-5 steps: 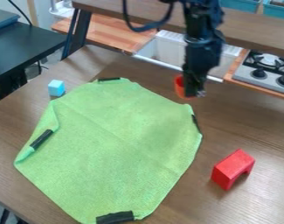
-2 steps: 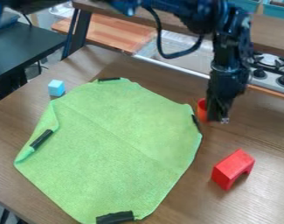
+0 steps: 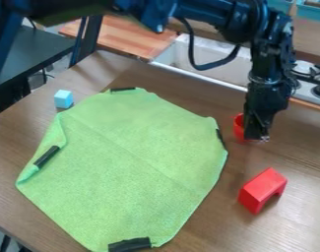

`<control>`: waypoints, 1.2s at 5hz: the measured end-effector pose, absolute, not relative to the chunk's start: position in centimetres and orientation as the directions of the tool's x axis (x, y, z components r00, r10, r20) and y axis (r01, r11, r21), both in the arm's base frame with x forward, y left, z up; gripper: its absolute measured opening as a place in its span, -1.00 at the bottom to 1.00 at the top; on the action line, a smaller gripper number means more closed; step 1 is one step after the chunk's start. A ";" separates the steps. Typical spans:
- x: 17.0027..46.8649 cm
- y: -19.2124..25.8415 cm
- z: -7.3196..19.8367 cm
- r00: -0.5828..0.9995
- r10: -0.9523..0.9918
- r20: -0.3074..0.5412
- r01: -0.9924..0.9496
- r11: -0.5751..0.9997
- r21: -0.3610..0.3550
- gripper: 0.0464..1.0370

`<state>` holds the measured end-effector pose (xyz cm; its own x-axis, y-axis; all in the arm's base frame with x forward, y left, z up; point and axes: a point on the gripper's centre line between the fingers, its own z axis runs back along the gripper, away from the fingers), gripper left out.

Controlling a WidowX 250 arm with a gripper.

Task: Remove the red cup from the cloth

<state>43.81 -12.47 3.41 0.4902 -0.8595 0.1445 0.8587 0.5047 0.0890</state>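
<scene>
Just off the green cloth (image 3: pixel 126 155), the red cup (image 3: pixel 239 129) shows beside the black gripper (image 3: pixel 257 138).
Over the wooden table (image 3: pixel 295 197), past the cloth's right-hand edge in the camera view, the cup shows as a bright red sliver tending to orange, with a curved rim and a rounded outer wall; its right part is hidden behind the gripper, and a little red peeks out below the tip. I cannot tell whether the jaws are spread, pressed together or pinching the cup, nor whether its base touches the wood. A red arch-shaped block (image 3: pixel 262 189) sits nearer the camera.
</scene>
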 end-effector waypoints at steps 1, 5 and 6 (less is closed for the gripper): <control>44.0 -12.6 3.5 0.490 -0.858 0.154 0.857 0.506 0.094 -0.57; 42.1 -10.0 7.7 0.489 -0.832 0.262 0.847 0.524 0.084 0.93; 41.5 -6.5 10.0 0.583 -0.758 0.292 0.775 0.627 0.081 0.92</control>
